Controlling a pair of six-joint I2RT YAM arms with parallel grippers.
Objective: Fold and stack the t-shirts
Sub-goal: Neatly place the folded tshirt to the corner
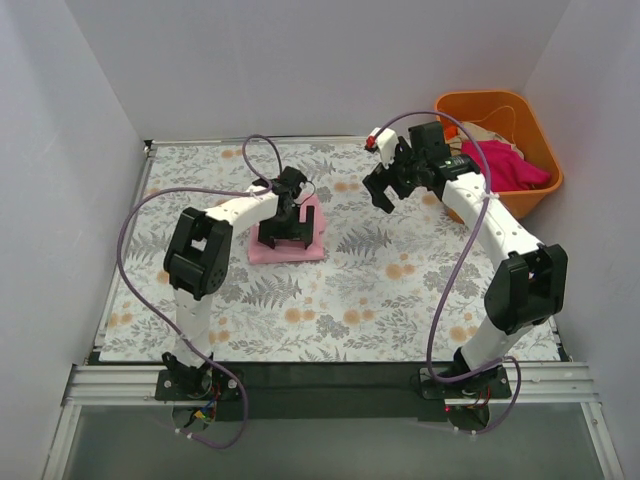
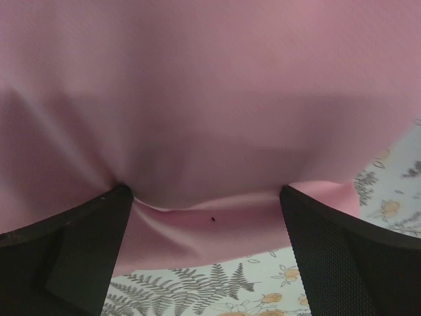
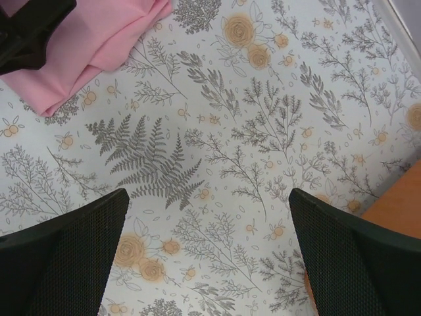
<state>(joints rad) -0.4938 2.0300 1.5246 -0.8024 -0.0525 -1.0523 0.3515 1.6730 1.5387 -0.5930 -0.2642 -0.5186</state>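
Observation:
A light pink t-shirt [image 1: 288,245], folded into a small rectangle, lies on the floral table left of centre. My left gripper [image 1: 284,228] is directly over it, jaws open, fingertips pressing on the cloth; in the left wrist view the pink t-shirt [image 2: 210,118] fills the frame between the two fingers [image 2: 72,250]. My right gripper [image 1: 385,185] is open and empty, held above the table at the back right; its view shows a corner of the pink t-shirt [image 3: 99,39] at upper left. A magenta t-shirt [image 1: 500,165] and a cream one [image 1: 482,132] lie in the orange tub [image 1: 525,120].
The orange plastic tub stands at the back right corner; its edge shows in the right wrist view [image 3: 401,210]. White walls enclose the table on three sides. The floral tablecloth [image 1: 380,290] covers the work surface.

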